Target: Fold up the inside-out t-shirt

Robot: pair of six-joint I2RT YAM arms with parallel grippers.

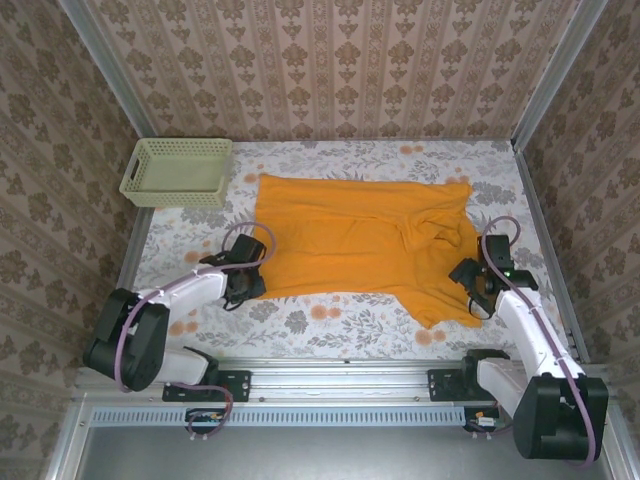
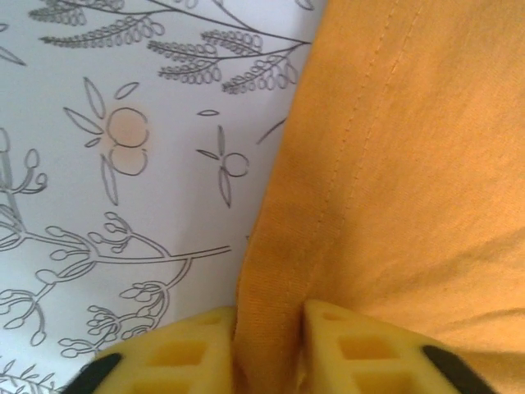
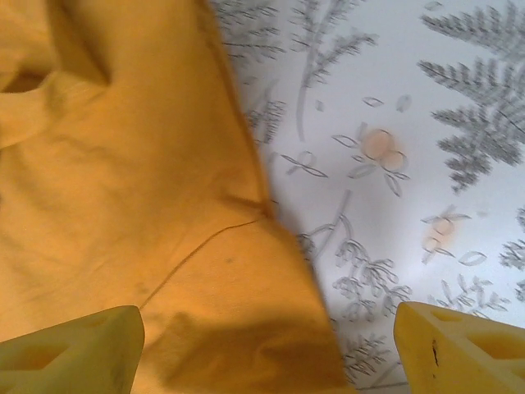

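Observation:
The inside-out t-shirt [image 1: 350,240] lies spread on the flowered tablecloth, plain orange side up, with a sleeve hanging toward the near right. My left gripper [image 1: 245,278] sits at the shirt's near left edge. In the left wrist view its yellow fingers [image 2: 193,353] pinch a raised fold of the orange hem [image 2: 271,295], so this gripper [image 2: 269,349] is shut on the cloth. My right gripper [image 1: 470,280] hovers over the sleeve's right edge. Seen from the right wrist, its fingertips [image 3: 70,353] stand wide apart, and the gripper [image 3: 267,361] is open above the orange cloth [image 3: 107,205].
A pale green mesh basket [image 1: 178,172] stands at the far left corner of the table [image 1: 330,320]. Patterned walls close in the left, back and right sides. Bare tablecloth [image 3: 410,164] shows to the right of the sleeve, and more of it [image 2: 123,164] left of the hem.

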